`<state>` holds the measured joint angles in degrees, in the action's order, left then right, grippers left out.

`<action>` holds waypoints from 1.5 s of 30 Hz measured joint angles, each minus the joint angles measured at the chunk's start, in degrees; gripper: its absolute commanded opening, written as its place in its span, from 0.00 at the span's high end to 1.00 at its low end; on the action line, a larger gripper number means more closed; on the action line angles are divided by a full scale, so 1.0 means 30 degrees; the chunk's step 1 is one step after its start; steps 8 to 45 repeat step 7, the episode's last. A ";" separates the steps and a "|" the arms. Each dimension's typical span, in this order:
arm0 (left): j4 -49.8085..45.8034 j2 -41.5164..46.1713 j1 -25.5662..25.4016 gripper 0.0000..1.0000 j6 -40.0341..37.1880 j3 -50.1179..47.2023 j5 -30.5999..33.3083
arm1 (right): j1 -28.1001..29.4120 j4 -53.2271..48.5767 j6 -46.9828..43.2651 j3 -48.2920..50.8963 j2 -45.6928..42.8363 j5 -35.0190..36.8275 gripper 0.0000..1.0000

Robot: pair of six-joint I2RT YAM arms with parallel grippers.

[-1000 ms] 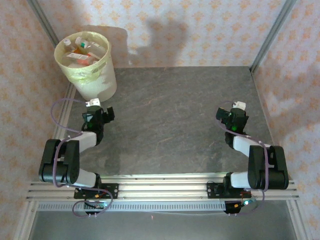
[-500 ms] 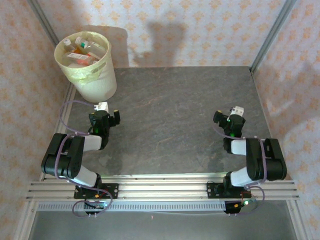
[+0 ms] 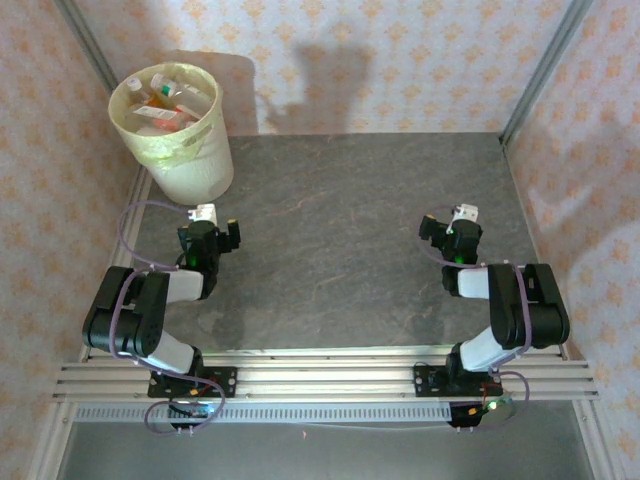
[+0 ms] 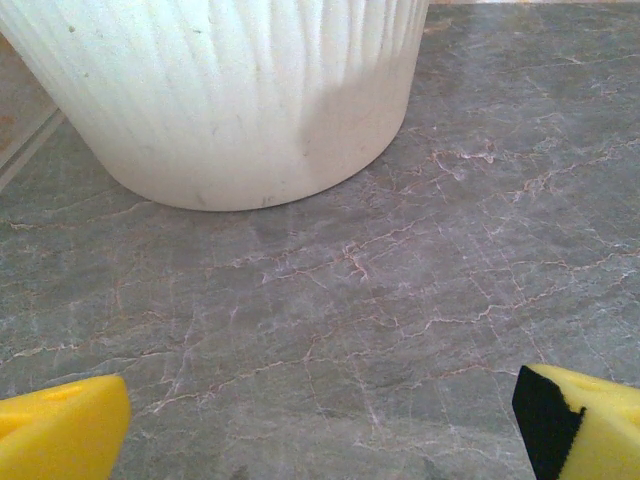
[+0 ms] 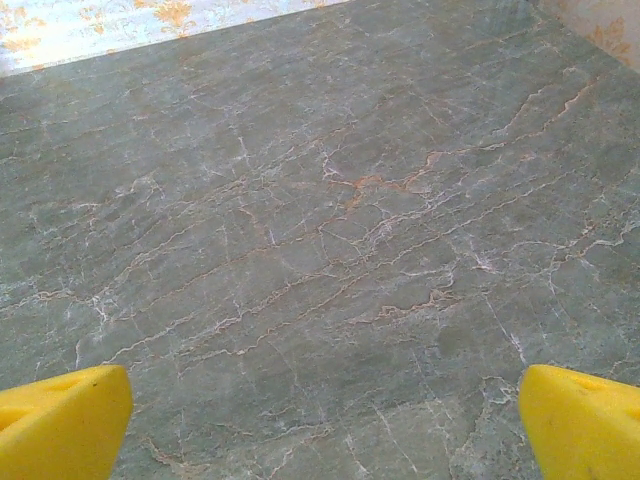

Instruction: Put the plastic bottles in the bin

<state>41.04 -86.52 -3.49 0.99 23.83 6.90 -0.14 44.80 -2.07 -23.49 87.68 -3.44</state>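
Inspector: What is the grey veined worktop (image 3: 350,230) carrying?

Assessor: The cream bin (image 3: 195,170) is standing at its far left corner, with a pale yellow-green bag (image 3: 150,148) folding over the rim.

Inspector: Next?

Assessor: The left gripper (image 4: 320,425) is hovering low, near the bin and pointing at its lower wall. Its jaws are spreading wide and holding nothing. The right gripper (image 5: 320,425) is facing the worktop surface on the right side, well apart from the bin. Its jaws are gaping just as wide and gripping nothing.

Inspector: And the plastic bottles (image 3: 165,98)?

Assessor: They are lying piled inside the bin, with orange, green and white labels showing.
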 measured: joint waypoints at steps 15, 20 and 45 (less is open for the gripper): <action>0.0000 0.0000 0.0000 0.00 0.0000 0.0000 0.0000 | 0.0000 -0.0087 -0.0044 0.0000 0.0000 0.0000 0.01; 0.0000 0.0000 0.0000 0.00 0.0000 0.0000 0.0000 | 0.0000 -0.0087 -0.0044 0.0000 0.0000 0.0000 0.01; 0.0000 0.0000 0.0000 0.00 0.0000 0.0000 0.0000 | 0.0000 -0.0087 -0.0044 0.0000 0.0000 0.0000 0.01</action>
